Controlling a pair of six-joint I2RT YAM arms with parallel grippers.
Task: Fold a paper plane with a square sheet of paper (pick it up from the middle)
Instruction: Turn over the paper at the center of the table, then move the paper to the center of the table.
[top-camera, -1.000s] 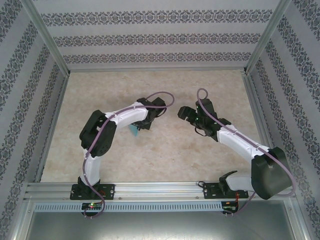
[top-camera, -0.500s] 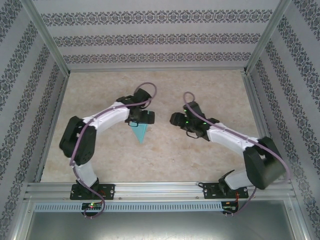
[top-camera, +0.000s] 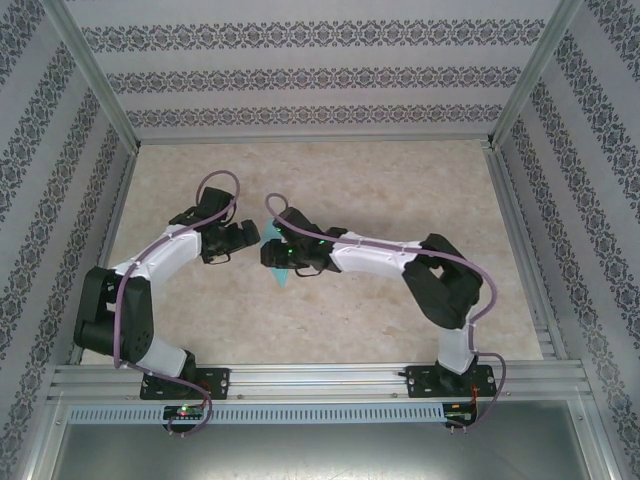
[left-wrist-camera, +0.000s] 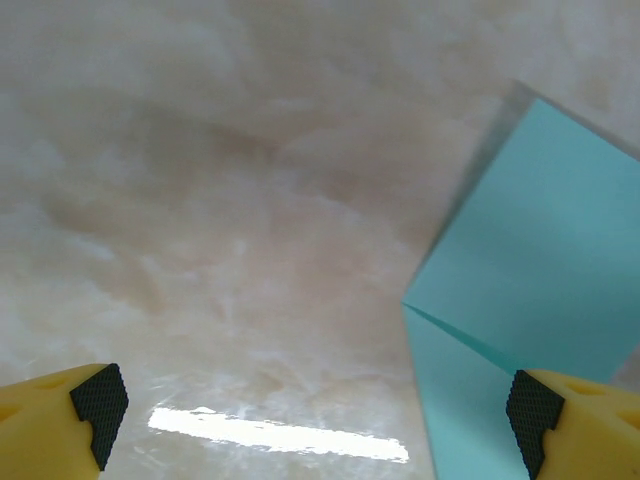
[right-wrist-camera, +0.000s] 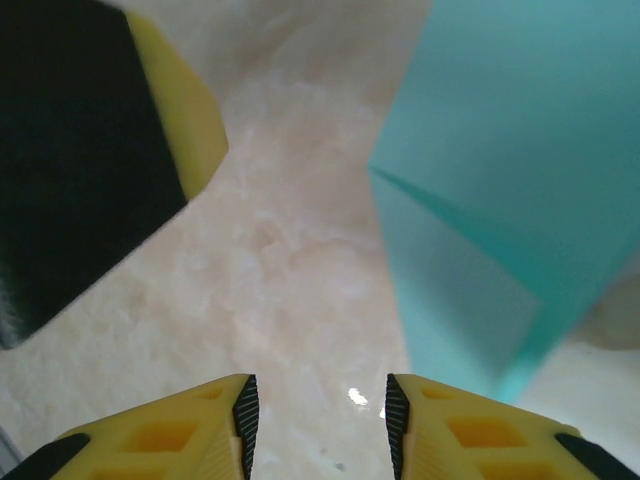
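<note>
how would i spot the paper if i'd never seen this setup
On the beige marbled table, look at the middle, where the left gripper and right gripper nearly meet. The turquoise paper pokes out from under the right one, tip toward the arm bases. Against the black-and-white arms, it alone is turquoise, creased and tapering to a point.

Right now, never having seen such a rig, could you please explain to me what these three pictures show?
The left arm and right arm are robots bolted along the near edge of a beige table, seen from overhead. The other two pictures come from cameras on their wrists. The yellow prongs belong to the left end effector, wide open, and the right end effector, slightly open. The folded turquoise paper rests on the table beside them; neither grips it.
</note>
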